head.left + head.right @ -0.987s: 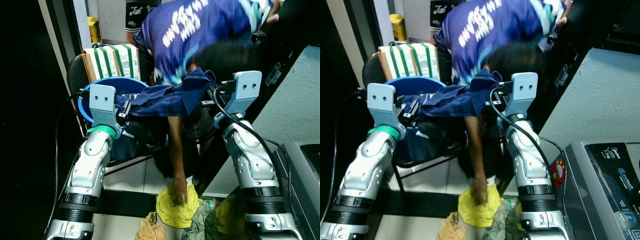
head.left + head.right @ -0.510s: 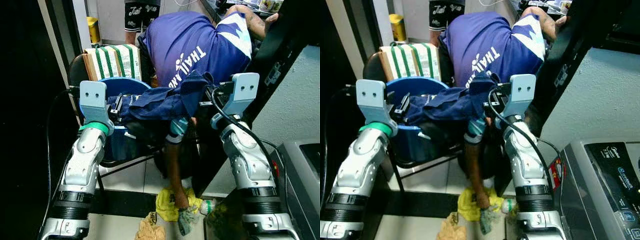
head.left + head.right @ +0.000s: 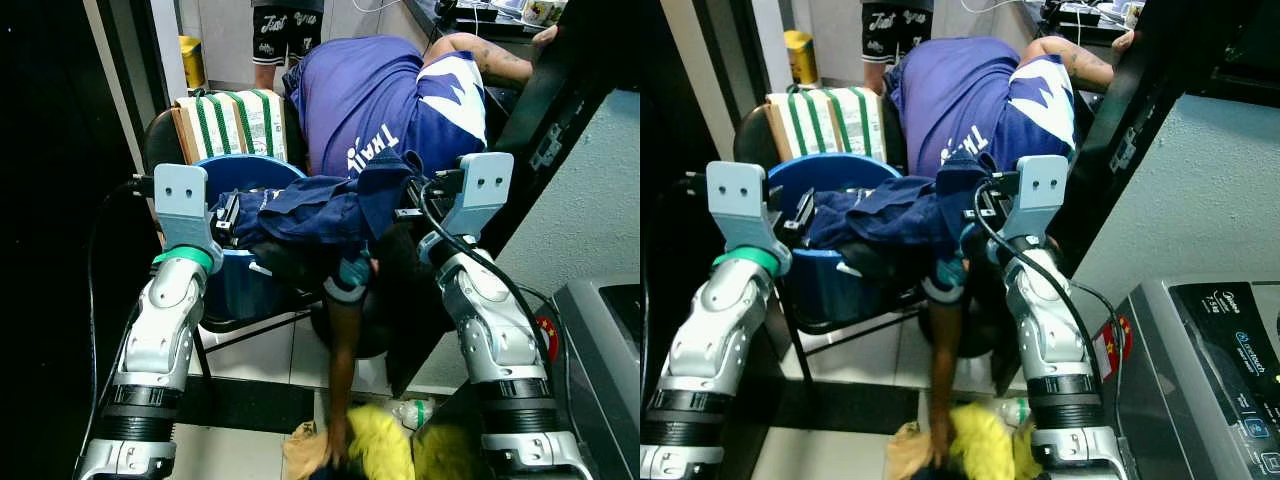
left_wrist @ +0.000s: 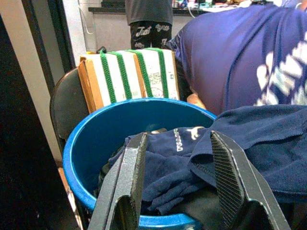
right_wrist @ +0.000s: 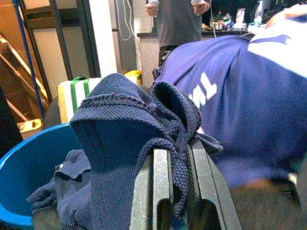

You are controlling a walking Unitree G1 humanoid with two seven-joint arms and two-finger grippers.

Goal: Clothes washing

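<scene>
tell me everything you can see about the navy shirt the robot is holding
The navy shirt is a dark blue knit, polo-like piqué, with small white lettering. It hangs crumpled and stretched between the two arms above the blue tub, one end trailing into the tub. The right tool is shut on a bunched fold. The left tool is open, its fingers either side of the cloth. A person in a purple shirt bends down just behind it.

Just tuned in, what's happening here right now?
The right gripper is shut on a navy garment held up over the blue tub on a chair. The left gripper is open at the garment's other end, above the tub. A person bends down between the arms, a hand in the yellow clothes on the floor. The washer stands at right.
</scene>
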